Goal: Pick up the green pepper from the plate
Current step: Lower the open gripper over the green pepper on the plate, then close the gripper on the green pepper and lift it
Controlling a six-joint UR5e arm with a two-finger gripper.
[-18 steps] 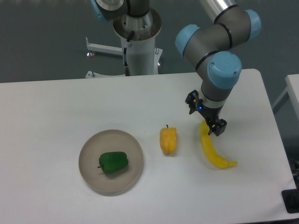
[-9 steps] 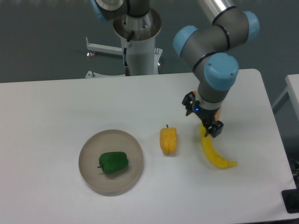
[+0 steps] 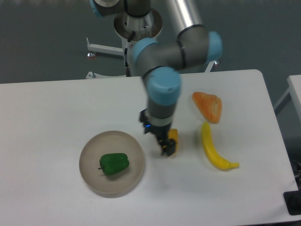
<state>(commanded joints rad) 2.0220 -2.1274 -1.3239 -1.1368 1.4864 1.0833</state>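
Observation:
The green pepper [image 3: 114, 164] lies on its side near the middle of the round beige plate [image 3: 89, 147] at the front left of the table. My gripper [image 3: 156, 133] hangs over the table just right of the plate's rim, above and partly in front of the yellow-orange pepper [image 3: 173, 136]. Its fingers are spread apart and hold nothing. It is well apart from the green pepper, up and to the right of it.
A banana [image 3: 214, 151] lies to the right of the yellow-orange pepper. An orange wedge-shaped item [image 3: 209, 106] lies behind the banana. The robot base [image 3: 138, 42] stands at the table's back edge. A second table's corner [image 3: 295, 89] shows at the far right.
The arm has swung left from over the banana to beside the plate, now covering part of the yellow-orange pepper. The orange item it had hidden has come into view. The fingers stay spread.

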